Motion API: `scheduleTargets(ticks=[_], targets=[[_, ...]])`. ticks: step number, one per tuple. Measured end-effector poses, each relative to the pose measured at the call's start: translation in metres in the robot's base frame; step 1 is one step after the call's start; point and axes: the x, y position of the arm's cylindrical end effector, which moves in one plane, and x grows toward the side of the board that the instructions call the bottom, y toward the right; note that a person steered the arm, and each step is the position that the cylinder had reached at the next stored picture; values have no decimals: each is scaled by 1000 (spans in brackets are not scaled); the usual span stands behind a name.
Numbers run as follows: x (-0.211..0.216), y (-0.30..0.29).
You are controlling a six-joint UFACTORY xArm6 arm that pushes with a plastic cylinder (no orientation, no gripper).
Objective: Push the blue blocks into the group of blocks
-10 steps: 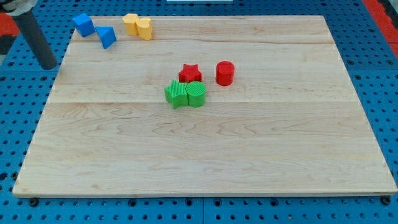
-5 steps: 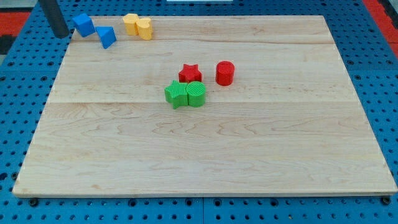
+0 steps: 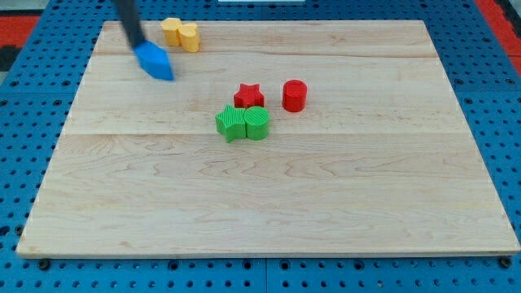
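Two blue blocks (image 3: 155, 62) lie pressed together as one blurred blue shape at the board's upper left; their shapes cannot be made out. My tip (image 3: 136, 45) touches their upper-left side. To the lower right sits the group: a red star (image 3: 248, 95), a red cylinder (image 3: 294, 94), a green star-like block (image 3: 231, 123) and a green cylinder (image 3: 256, 123). The blue blocks are well apart from this group, to its upper left.
Two yellow blocks (image 3: 180, 34) sit together near the top edge, just right of my rod. The wooden board (image 3: 269, 203) lies on a blue pegboard (image 3: 24, 163).
My tip swept from the board's left edge up and then right, into the blue blocks. The two blue blocks moved right and down, now bunched together closer to the group.
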Motion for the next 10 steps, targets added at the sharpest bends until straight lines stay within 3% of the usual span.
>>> scheduleTargets(ticks=[1, 2, 3, 4, 6, 8, 9, 10], targets=[[24, 72], [20, 41], [-10, 39], [15, -11], [58, 49], [34, 32], [69, -65], [120, 36]])
